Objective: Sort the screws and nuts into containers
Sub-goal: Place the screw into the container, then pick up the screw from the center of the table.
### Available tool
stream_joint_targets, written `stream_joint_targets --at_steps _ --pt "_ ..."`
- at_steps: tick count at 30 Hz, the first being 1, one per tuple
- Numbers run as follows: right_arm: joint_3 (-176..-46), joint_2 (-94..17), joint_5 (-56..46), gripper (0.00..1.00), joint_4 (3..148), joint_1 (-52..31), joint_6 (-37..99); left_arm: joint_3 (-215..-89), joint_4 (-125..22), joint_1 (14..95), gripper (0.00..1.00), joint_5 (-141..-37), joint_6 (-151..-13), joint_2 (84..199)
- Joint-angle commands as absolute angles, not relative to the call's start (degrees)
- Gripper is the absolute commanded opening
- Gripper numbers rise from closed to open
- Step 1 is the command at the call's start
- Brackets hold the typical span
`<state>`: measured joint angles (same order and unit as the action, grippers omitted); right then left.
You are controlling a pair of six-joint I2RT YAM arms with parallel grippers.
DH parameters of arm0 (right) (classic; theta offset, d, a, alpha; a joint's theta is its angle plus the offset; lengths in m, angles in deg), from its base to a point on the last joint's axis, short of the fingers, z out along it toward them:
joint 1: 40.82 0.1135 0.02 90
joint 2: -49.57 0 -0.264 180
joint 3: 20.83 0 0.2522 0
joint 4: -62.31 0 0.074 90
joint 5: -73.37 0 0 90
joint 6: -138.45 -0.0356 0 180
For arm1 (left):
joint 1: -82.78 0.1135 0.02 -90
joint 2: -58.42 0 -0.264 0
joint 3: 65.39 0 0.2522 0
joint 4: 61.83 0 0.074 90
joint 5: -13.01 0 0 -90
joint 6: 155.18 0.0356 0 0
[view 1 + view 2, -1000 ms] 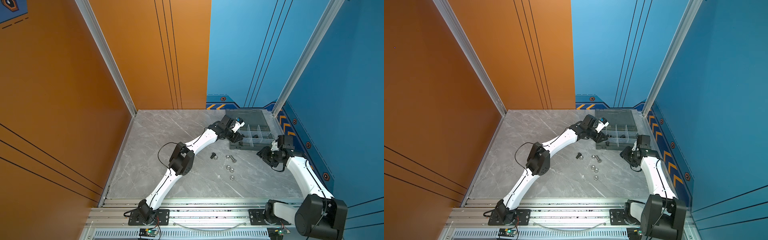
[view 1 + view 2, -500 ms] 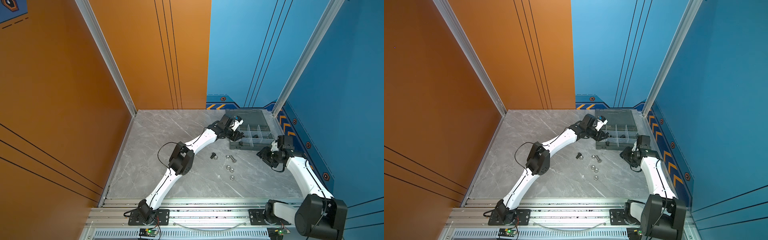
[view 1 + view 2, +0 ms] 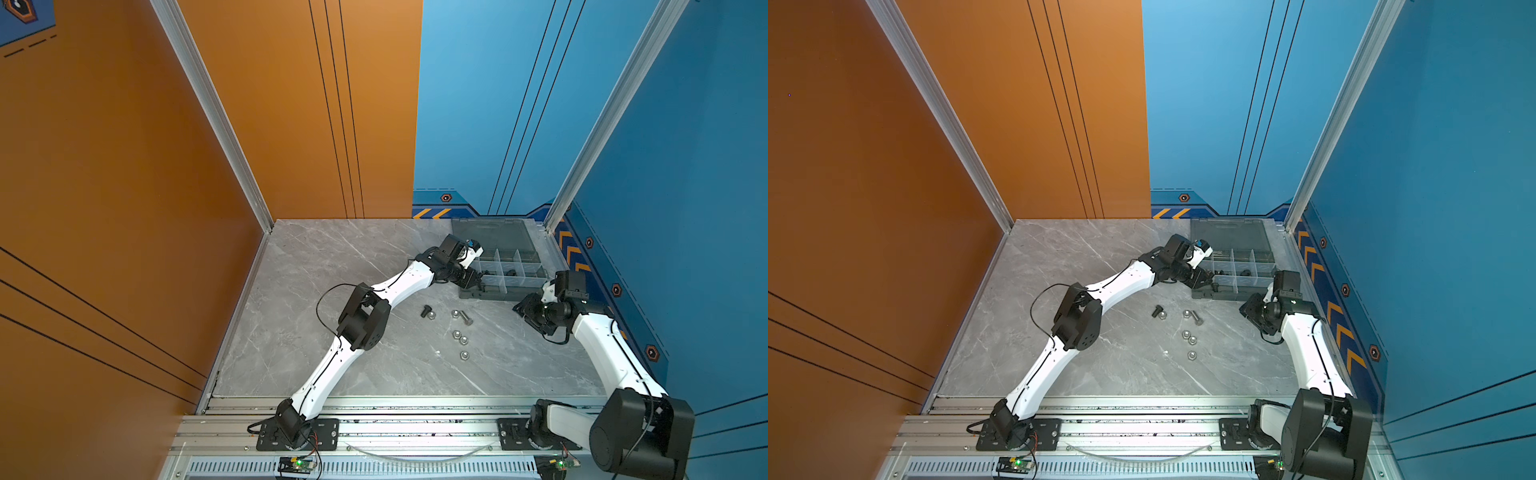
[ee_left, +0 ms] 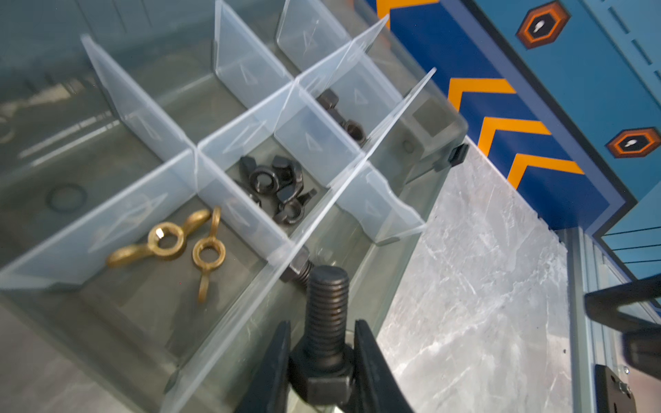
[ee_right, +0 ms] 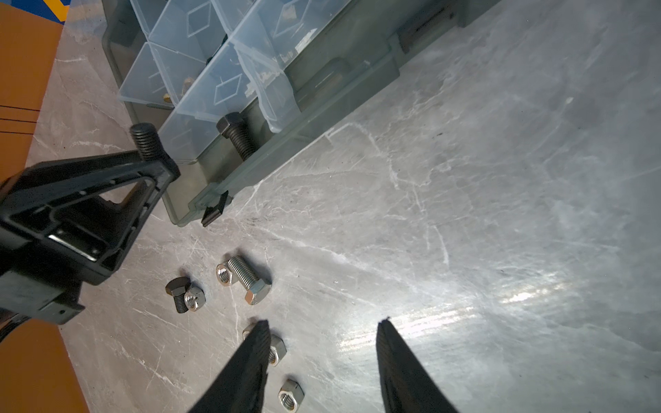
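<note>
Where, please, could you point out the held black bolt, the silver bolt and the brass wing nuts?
held black bolt (image 4: 327, 311): left wrist view, threaded shank.
silver bolt (image 5: 245, 273): right wrist view, threaded shank.
brass wing nuts (image 4: 125, 255): left wrist view, one nut's wing.

We see a grey box (image 3: 490, 294), lid open, brass wing nuts (image 4: 168, 243) and black wing nuts (image 4: 275, 186) in adjoining compartments, boxed bolt (image 5: 234, 134) in front row, held bolt (image 4: 327, 307) clamped in our left gripper (image 4: 323, 323) at the box's front edge, silver bolt (image 5: 250, 282), loose black bolt (image 5: 177, 295) and silver nuts (image 5: 291, 395) on desk (image 5: 465, 214).

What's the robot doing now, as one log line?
left pincer: shut on black bolt | at organizer box edge | right pincer: open, empty | loose: silver bolt, silver nuts
</note>
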<state>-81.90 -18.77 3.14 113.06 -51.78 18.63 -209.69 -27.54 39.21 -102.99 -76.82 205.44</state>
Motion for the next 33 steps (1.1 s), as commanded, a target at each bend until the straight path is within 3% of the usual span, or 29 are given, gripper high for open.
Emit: stream_joint_targets --at_steps 1,3,5,8,10,21,27,33 --pt "-81.18 -18.0 4.02 0.51 114.26 -52.27 19.54 -209.31 -27.45 38.91 0.13 -103.82 -76.04 204.87" --pt "-81.26 -17.96 4.09 0.51 114.3 -52.34 19.54 -209.26 -27.41 38.89 0.17 -103.68 -76.08 204.92" --pt "-81.24 -17.86 4.11 0.51 114.26 -52.28 19.58 -209.16 -27.39 38.79 0.31 -103.39 -76.14 204.93" --pt "-81.12 -17.78 4.12 0.51 114.39 -52.34 19.63 -208.97 -27.34 38.66 0.38 -103.45 -75.77 204.48" --pt "-81.26 -17.79 4.12 0.51 114.39 -52.34 19.68 -208.34 -27.41 38.49 0.49 -103.19 -75.03 203.79" --pt "-83.8 -19.68 5.04 0.51 115.18 -51.34 20.22 -200.87 -27.41 39.91 0.64 -104.04 -73.06 190.46" --pt "-88.17 -21.95 -0.88 0.51 114.32 -42.05 14.89 -192.27 -27.1 44.73 0.76 -106.0 -76.43 178.35" --pt "-93.17 -26.97 -10.45 0.52 113.16 -27.9 5.17 -174.23 -29.27 51.86 0.88 -104.61 -86.65 166.79"
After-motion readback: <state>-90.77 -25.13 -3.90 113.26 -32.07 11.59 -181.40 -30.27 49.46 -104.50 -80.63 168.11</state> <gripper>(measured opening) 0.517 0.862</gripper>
